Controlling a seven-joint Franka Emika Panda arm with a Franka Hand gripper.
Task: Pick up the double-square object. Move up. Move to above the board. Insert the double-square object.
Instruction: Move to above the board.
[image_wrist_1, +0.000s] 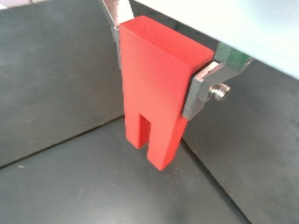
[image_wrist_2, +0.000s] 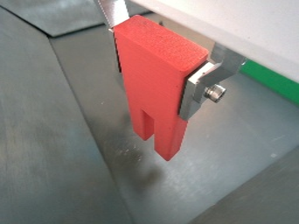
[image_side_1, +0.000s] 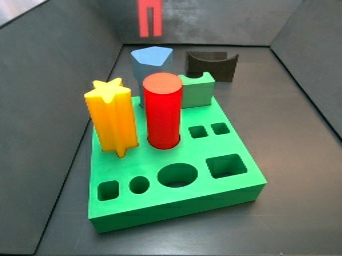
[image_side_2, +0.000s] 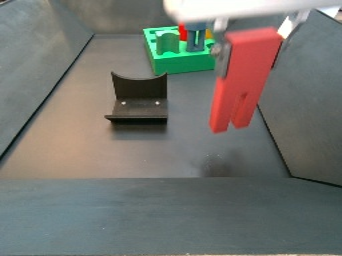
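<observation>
Silver two-finger tool (image_wrist_1: 158, 61) clamped on tall flat salmon-red double-square object (image_wrist_1: 155, 92), prongs pointing down, lifted clear of dark floor (image_side_2: 120, 150). Wide bright green board (image_side_1: 171, 170) well apart, toward twelve o'clock in a side view (image_side_2: 167, 55).

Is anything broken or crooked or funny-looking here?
Nothing stands out. The gripper holds the double-square object above the floor, prongs pointing down. In a side view, the board lies flat, away from the held piece, with its pegs upright.
</observation>
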